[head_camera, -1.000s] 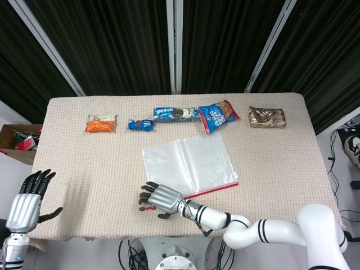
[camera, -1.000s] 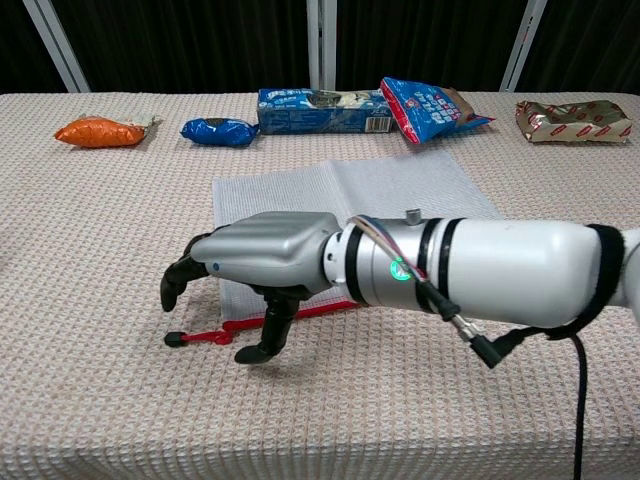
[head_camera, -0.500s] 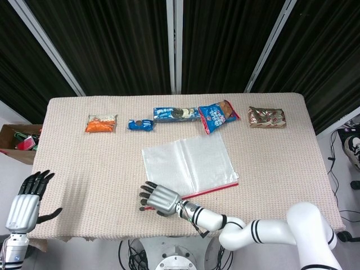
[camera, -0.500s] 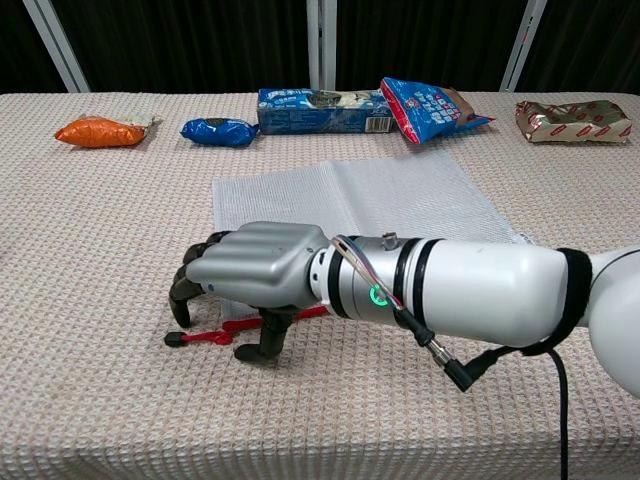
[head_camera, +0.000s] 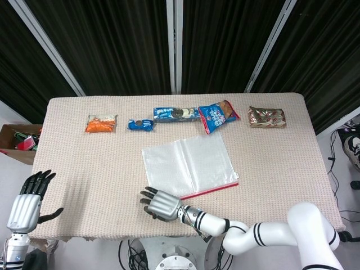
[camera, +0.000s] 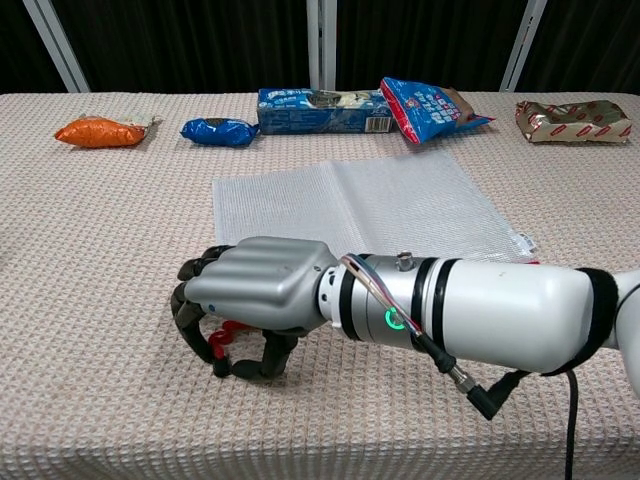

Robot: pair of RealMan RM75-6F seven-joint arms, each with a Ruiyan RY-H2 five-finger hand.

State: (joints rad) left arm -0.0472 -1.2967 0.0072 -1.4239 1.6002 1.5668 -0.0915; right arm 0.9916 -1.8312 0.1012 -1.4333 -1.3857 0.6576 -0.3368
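Note:
A clear plastic zip bag (head_camera: 188, 163) (camera: 370, 200) lies flat on the middle of the table, its red zip strip (head_camera: 211, 190) (camera: 228, 330) along the near edge. My right hand (head_camera: 160, 203) (camera: 260, 295) sits at the strip's left end near the table's front edge. Its fingers curl down around that end of the strip, which shows red inside the grip. My left hand (head_camera: 28, 197) hangs off the table's left front corner with fingers spread and nothing in it; the chest view does not show it.
Along the back of the beige table (head_camera: 84, 163) lie an orange snack pack (head_camera: 101, 124) (camera: 100, 131), a small blue packet (head_camera: 140, 124), a blue cookie box (head_camera: 175, 114), a blue-red bag (head_camera: 216, 115) and a brown packet (head_camera: 266, 117). A cardboard box (head_camera: 17, 140) stands left of the table.
My right hand has dropped onto the red strip's left end and curled its fingers around it. The strip's tip, earlier lying free, is now inside the grip. The left hand has stayed put.

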